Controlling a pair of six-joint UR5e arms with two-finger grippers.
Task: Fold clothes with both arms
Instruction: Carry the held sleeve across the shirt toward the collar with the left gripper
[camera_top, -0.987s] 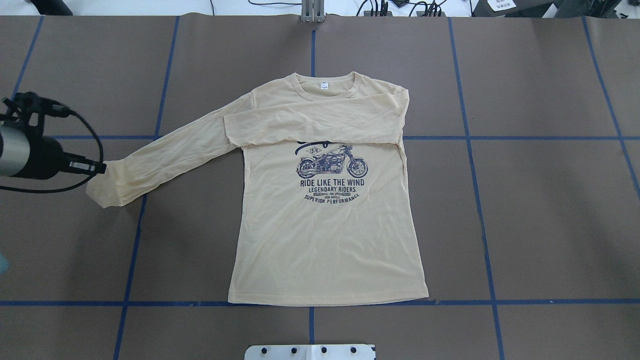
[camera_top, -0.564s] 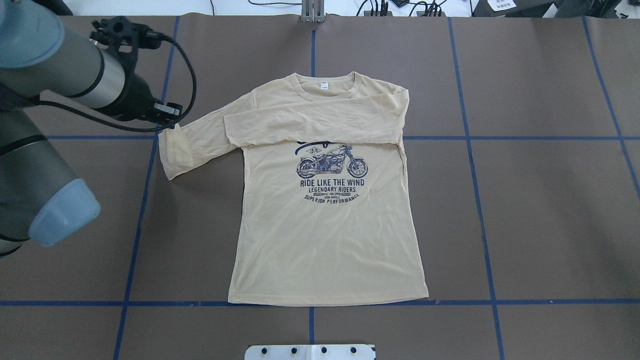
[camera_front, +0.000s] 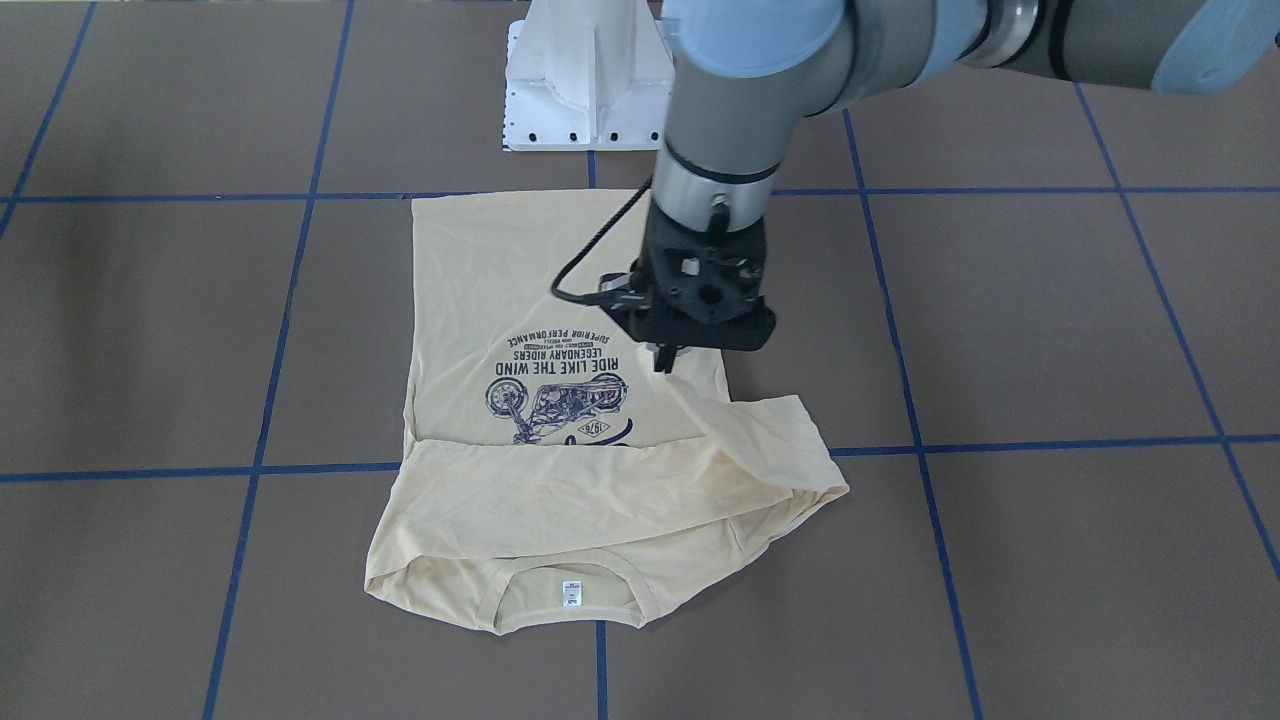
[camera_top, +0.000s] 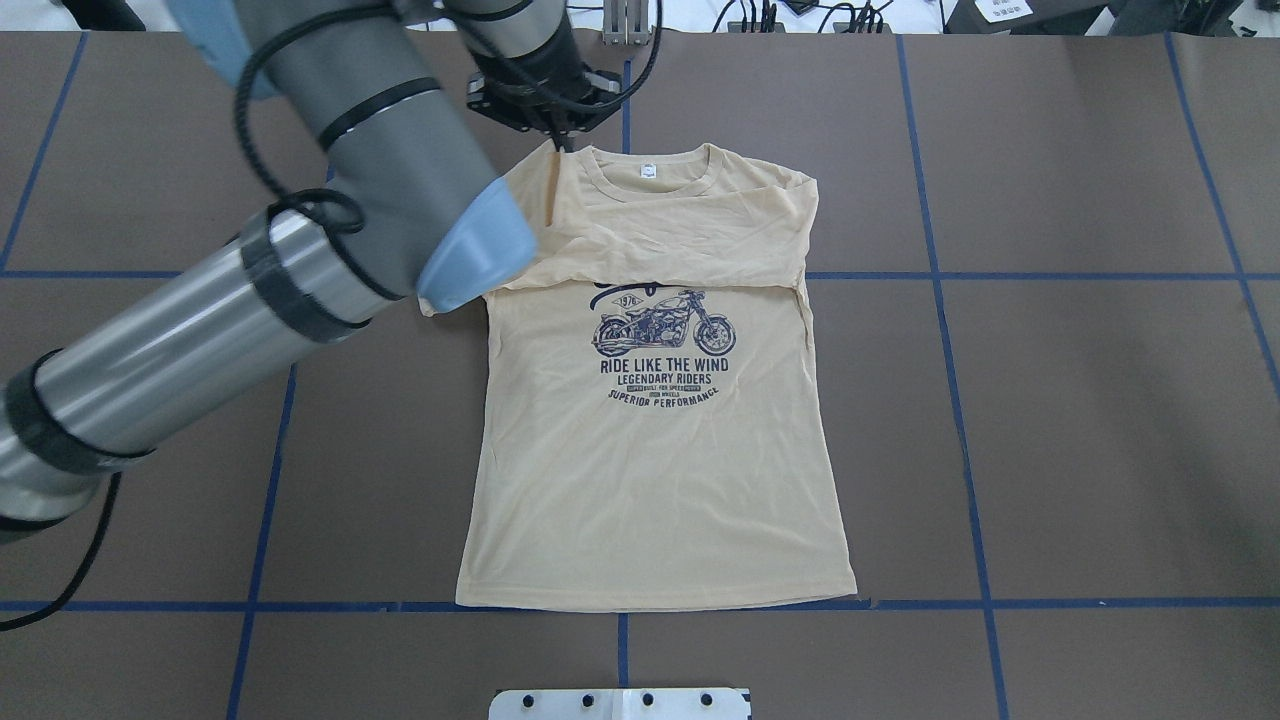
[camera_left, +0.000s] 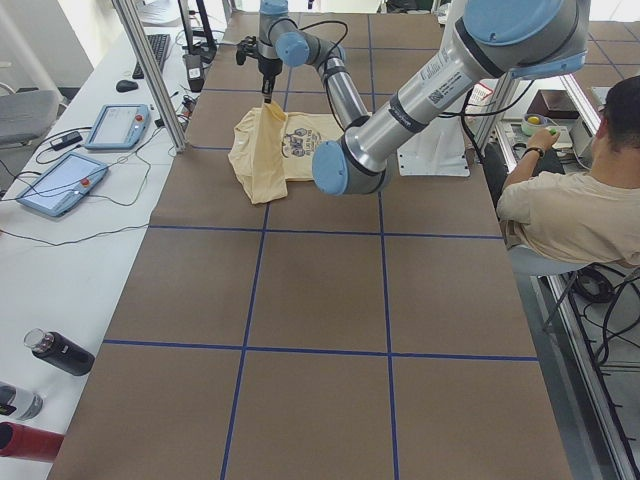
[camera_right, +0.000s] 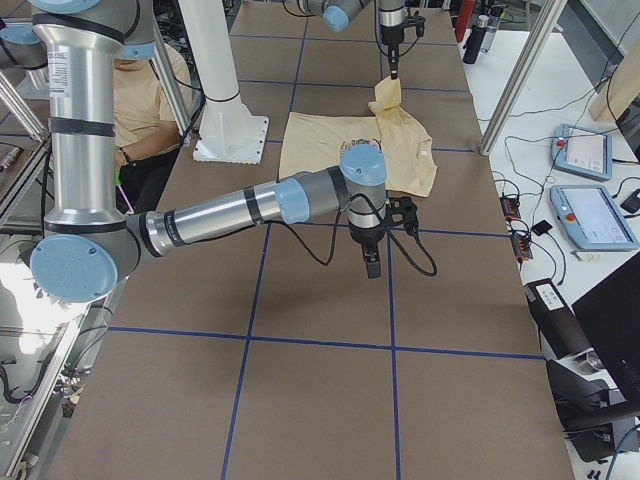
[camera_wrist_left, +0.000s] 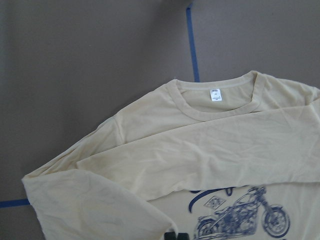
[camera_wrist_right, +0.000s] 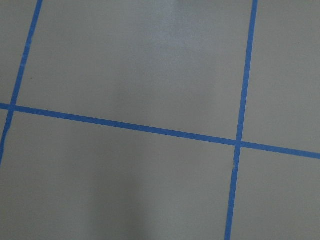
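Observation:
A cream-yellow long-sleeved T-shirt (camera_top: 650, 480) lies flat on the brown table with its motorcycle print up and its neck label (camera_top: 649, 171) at the far edge. One sleeve (camera_top: 640, 240) is folded across the chest. My left gripper (camera_top: 556, 140) is shut on the other sleeve's cuff and holds it above the shoulder beside the collar. In the front-facing view the left gripper (camera_front: 665, 362) pinches that sleeve (camera_front: 750, 430), which rises from the shoulder. The right gripper (camera_right: 372, 268) hangs over bare table beside the shirt; I cannot tell whether it is open or shut.
The white pedestal base (camera_front: 585, 90) stands past the shirt's hem. Blue tape lines (camera_top: 940, 275) grid the table. A seated person (camera_left: 560, 210) is beside the robot. Tablets (camera_left: 60, 185) and bottles (camera_left: 60, 350) lie on the side bench.
The left arm has swung in from the far left, carrying the cuff up and rightwards to the collar. The sleeve, which was stretched out flat, is now lifted and doubled over the shoulder.

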